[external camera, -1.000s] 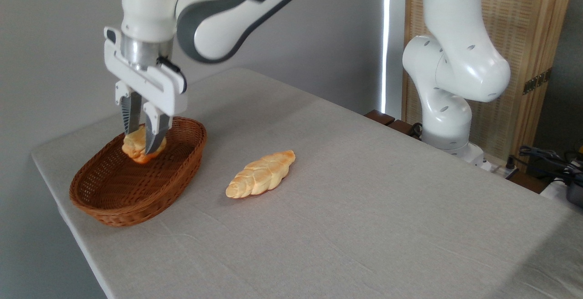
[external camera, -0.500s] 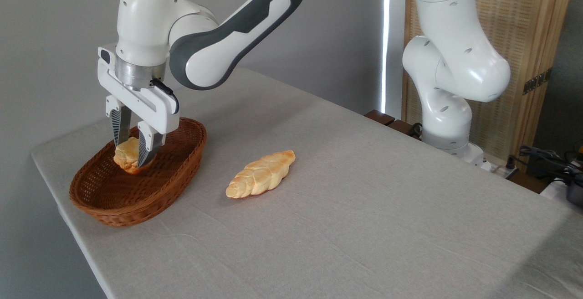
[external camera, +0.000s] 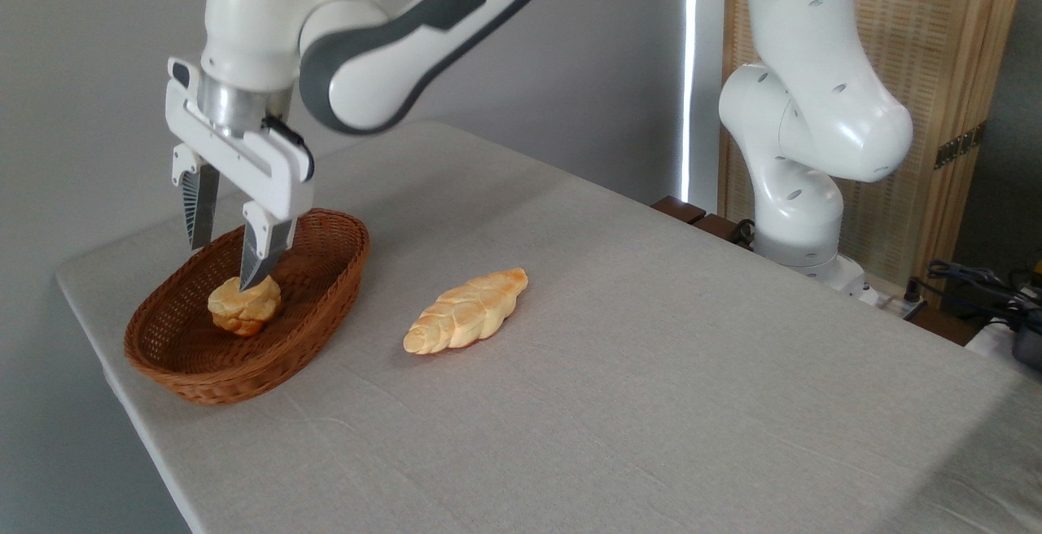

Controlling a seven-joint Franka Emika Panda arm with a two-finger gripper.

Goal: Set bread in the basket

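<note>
Resting inside the oval reddish-brown wicker basket: the small round golden bun, released.
White two-finger gripper hangs over the basket's 12 o'clock end, fingers spread wide, holding nothing; right fingertip just at bun's top. Braided pale golden loaf lies on the grey cloth table, at the basket's 3 o'clock.

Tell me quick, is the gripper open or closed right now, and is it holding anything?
Gripper: open, holding nothing; the bread lies in the basket just below its fingertips.
</note>
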